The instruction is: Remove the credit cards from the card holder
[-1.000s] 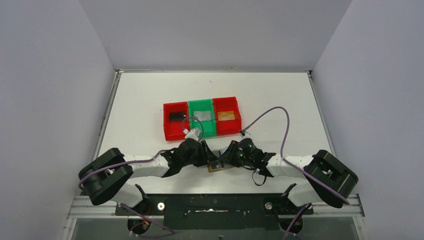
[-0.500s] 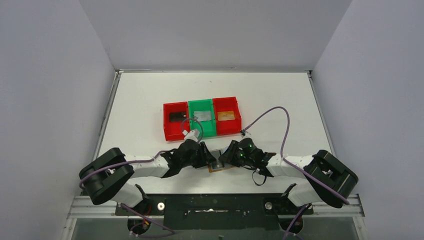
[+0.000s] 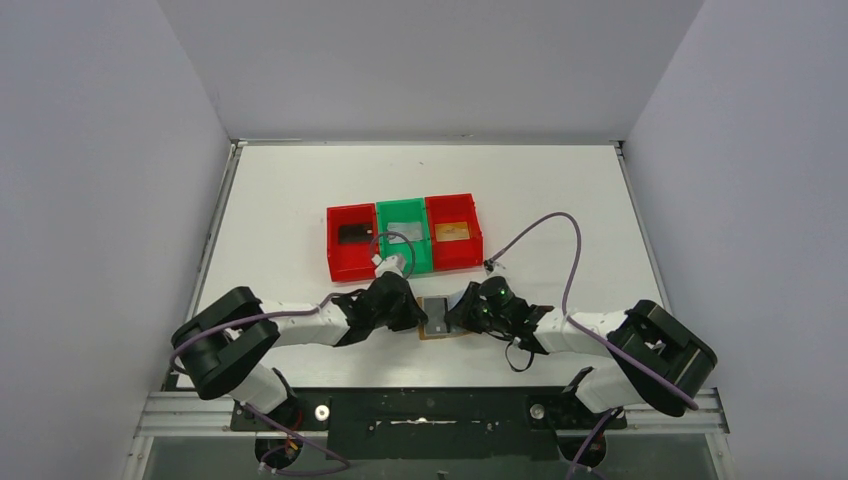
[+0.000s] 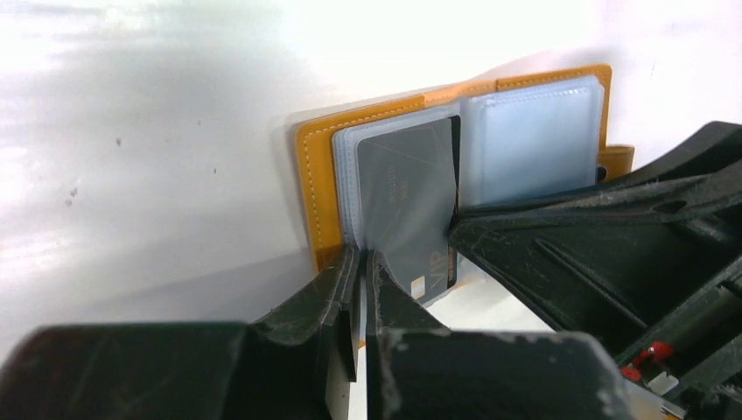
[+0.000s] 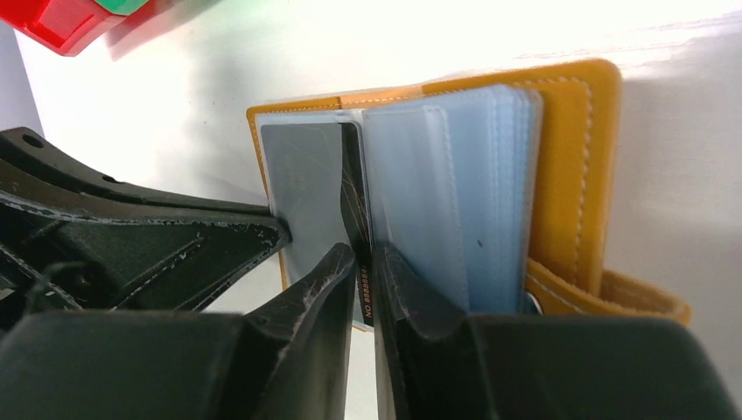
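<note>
The tan card holder (image 3: 437, 331) lies open on the table between my two grippers. In the left wrist view the card holder (image 4: 313, 192) shows pale sleeves, and a dark grey credit card (image 4: 407, 188) sticks out of the left one. My left gripper (image 4: 361, 258) is shut on the near left corner of that sleeve. My right gripper (image 5: 365, 258) is shut on the right edge of the dark card (image 5: 354, 210), which stands edge-on between the jaws. Seen from above, the left gripper (image 3: 418, 316) and right gripper (image 3: 452, 316) meet over the holder.
Three bins stand in a row behind the holder: a red bin (image 3: 334, 250) with a black card, a green bin (image 3: 404, 262) with a silver card, and a red bin (image 3: 474, 240) with an orange card. Purple cables loop over both arms.
Both grippers have closed, the left on the sleeve corner and the right on the dark card's edge. The left arm has shifted slightly right, toward the holder.
</note>
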You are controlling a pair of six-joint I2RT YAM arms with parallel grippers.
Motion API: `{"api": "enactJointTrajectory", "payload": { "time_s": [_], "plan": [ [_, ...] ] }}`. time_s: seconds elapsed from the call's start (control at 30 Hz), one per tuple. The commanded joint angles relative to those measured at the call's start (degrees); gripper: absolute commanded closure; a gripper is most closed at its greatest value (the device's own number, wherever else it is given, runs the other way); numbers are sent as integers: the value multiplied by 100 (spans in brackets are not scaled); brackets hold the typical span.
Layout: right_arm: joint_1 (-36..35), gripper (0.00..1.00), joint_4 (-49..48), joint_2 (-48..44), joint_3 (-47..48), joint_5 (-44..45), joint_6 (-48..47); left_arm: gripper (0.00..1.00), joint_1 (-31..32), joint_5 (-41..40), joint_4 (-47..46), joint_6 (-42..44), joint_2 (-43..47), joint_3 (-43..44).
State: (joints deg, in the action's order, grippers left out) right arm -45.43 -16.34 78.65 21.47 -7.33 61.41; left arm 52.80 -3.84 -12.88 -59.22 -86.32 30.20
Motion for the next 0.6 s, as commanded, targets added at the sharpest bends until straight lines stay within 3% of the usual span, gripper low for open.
{"api": "enactJointTrajectory", "payload": {
  "time_s": [0.0, 0.2, 0.27, 0.4, 0.5, 0.57],
  "plan": [
    [-89, 86, -606, -25, 10, -312, -57, 100, 236, -62, 775, 345, -563, 299],
    [-13, 88, -946, -150, -97, -476, -150, 100, 345, -106, 828, 449, -756, 409],
    [3, 76, -1009, -157, -130, -423, -137, 100, 345, -6, 737, 489, -794, 400],
    [36, 64, -794, 43, -80, -143, -98, 100, 347, 217, 602, 551, -845, 415],
    [-46, 66, -375, 294, 118, 245, -165, 100, 350, 348, 495, 540, -836, 390],
    [-168, 74, -272, 410, 194, 481, -227, 100, 341, 475, 339, 498, -825, 315]
  ]
}}
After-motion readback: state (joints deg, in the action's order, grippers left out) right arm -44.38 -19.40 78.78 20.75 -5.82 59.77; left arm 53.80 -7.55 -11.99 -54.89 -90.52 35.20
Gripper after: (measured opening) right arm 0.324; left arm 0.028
